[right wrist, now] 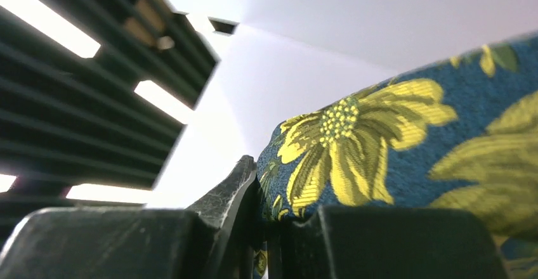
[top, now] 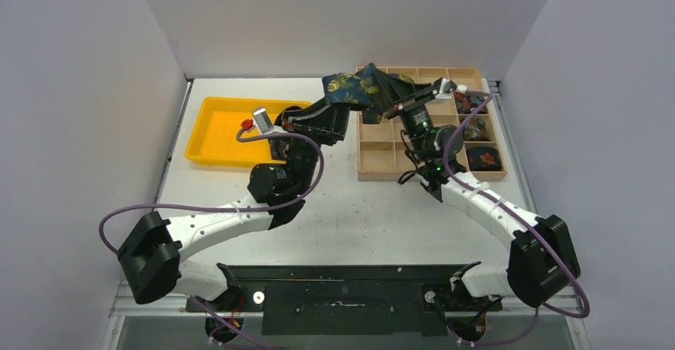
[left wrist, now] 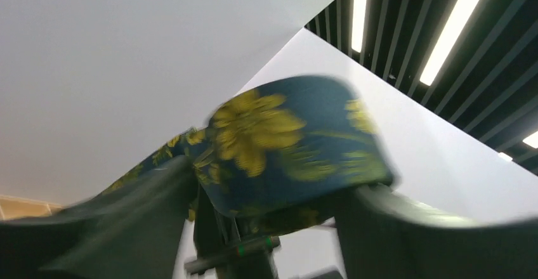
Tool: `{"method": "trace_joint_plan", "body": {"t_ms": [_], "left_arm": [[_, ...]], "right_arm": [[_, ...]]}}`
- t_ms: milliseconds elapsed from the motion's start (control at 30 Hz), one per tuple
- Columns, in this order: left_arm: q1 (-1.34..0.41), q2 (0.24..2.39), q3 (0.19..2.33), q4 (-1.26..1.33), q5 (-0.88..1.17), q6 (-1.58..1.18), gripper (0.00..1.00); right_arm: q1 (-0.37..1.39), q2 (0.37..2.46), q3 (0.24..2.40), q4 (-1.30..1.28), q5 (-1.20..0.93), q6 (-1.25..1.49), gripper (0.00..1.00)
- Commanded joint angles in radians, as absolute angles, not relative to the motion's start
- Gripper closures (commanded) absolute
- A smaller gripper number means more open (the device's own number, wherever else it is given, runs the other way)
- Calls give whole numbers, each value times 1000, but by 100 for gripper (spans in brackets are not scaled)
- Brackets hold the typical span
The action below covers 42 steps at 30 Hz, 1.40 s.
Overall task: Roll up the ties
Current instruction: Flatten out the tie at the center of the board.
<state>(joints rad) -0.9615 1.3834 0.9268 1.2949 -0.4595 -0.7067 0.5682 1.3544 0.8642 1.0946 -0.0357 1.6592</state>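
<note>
Floral tie is hanging in the air between the two raised arms, over the rear-left corner of the wooden organizer and clear of the tabletop.

Right jaws are clamping it. In the right wrist view the cloth is dropping into the closed gap between two dark fingers.

Left jaws are standing apart, and a fold of the tie is lying across between the fingers. That view is blurring, so can't tell whether either finger is pressing the cloth.

Around it:
- The organizer is sitting right of centre at the back. It is light wood, with thin dividers forming a grid of rectangular cells.
- Coiled ties are sitting in cells of its right-hand column. They are dark with orange-yellow print.
- The raised tie and both wrists are blocking the top camera's sight of the rear-left cells.
- Yellow tray is lying left of the organizer, apart from it. It is shallow, glossy plastic with a rounded rim.
- The left arm's wrist is overhanging the tray's right end.
- Plain white walls are boxing in the tabletop on three sides.

Tie itself is matte woven fabric — the weave is showing up close in the right wrist view. The ground is navy-teal, with large yellow flowers and greenish leaves. It is bunching into a wide folded piece — neither a flat strip nor a coil.
</note>
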Motion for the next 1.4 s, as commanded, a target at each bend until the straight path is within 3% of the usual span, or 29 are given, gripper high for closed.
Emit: {"method": "trace_joint_plan", "body": {"t_ms": [0, 67, 167, 367, 567, 667, 933, 1367], "left_arm": [[-966, 1191, 858, 1181, -483, -590, 1], [-963, 1064, 824, 961, -535, -505, 3], [-960, 875, 784, 697, -611, -390, 4], [-958, 574, 699, 455, -575, -386, 3], [-958, 489, 690, 389, -464, -422, 4], [-958, 491, 669, 393, -398, -439, 3], [-958, 497, 500, 653, -129, -430, 4], [-956, 683, 634, 710, 219, -291, 4]], "right_arm": [[368, 1145, 1062, 557, -246, 1281, 95], [323, 1079, 1237, 195, -187, 953, 95], [494, 1022, 1433, -49, 110, 518, 95], [600, 1070, 1675, -261, 12, 376, 95], [723, 1160, 1858, -363, -235, 339, 95], [789, 1162, 1827, -303, -373, 339, 95], [801, 1065, 1637, -204, -374, 333, 95], [800, 969, 1459, -64, -610, 457, 95]]}}
